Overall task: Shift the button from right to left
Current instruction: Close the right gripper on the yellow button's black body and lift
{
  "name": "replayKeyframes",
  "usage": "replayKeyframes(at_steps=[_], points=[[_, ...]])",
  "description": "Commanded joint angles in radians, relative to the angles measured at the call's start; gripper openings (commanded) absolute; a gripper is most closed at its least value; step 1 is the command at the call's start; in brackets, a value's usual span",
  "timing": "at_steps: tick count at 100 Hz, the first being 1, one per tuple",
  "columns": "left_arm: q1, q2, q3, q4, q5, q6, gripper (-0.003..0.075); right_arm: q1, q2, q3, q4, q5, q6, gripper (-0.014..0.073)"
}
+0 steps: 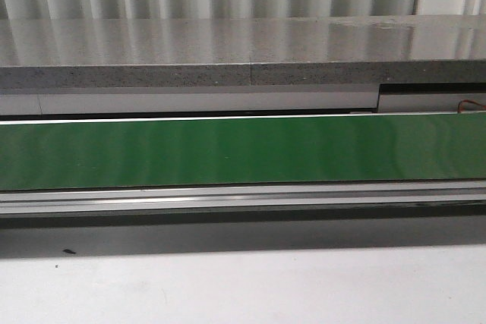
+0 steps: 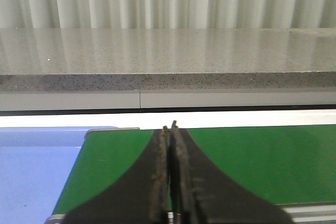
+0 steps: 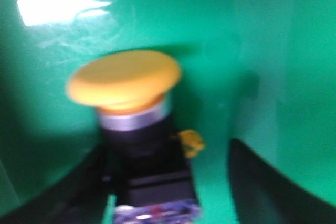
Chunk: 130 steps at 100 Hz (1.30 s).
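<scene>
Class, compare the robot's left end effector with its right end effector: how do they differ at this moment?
The left end effector is shut and empty; the right end effector is spread, with the button between its fingers. The left hangs above the green belt, the right sits close over another green surface. Both have dark fingers.

Showing an orange-yellow cap [image 3: 125, 81] over a silver ring [image 3: 135, 118] and black body [image 3: 149, 169], between black fingers [image 3: 262, 179]. Lying under them, glossy green surface [image 3: 63, 77]. Beyond the left claw [image 2: 170, 128], speckled grey counter [image 2: 168, 56], blue sheet [image 2: 34, 174].

Green belt [image 1: 228, 149] bare in front view; stone ledge [image 1: 228, 55] behind.
</scene>
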Motion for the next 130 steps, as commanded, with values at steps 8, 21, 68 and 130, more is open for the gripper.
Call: replayKeyframes(at_steps=[8, 21, 68, 130], points=[[-0.003, -0.032, 0.038, -0.005, -0.083, -0.007, -0.0020, -0.002, -0.050, -0.032, 0.000, -0.019, -0.013, 0.0113], [-0.003, -0.032, 0.038, -0.005, -0.083, -0.007, -0.0020, -0.002, -0.061, -0.032, 0.005, -0.023, -0.013, 0.0038], [-0.003, -0.032, 0.038, -0.005, -0.083, -0.007, -0.0020, 0.046, -0.340, -0.032, 0.092, 0.053, 0.031, 0.0041], [-0.003, -0.032, 0.038, -0.005, -0.083, -0.007, -0.0020, 0.300, -0.302, 0.010, 0.100, 0.103, 0.213, 0.0043]])
